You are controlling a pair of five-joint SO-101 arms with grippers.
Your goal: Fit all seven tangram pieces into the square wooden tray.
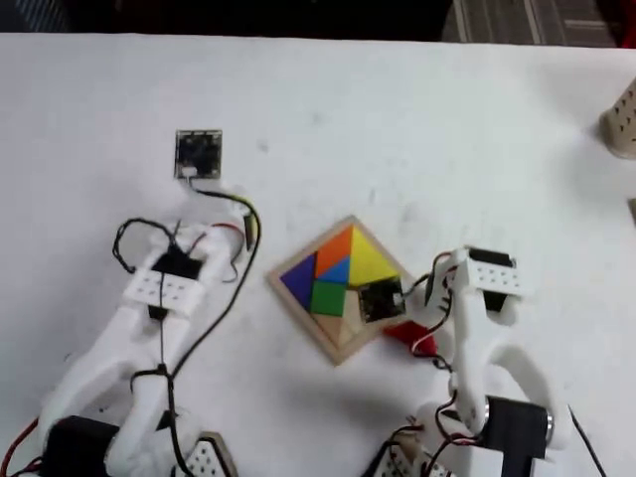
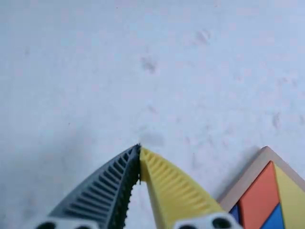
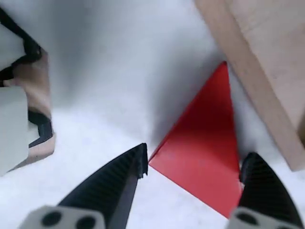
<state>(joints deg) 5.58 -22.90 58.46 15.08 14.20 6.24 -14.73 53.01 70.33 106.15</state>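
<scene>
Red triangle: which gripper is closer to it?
Right. The right gripper is open around the red triangle beside the tray; the left gripper is shut over the table across the tray.

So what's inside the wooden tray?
An orange piece, yellow piece, blue piece, purple piece and green piece, plus a bare wooden corner. The right arm's wrist covers one part, hiding it.
</scene>
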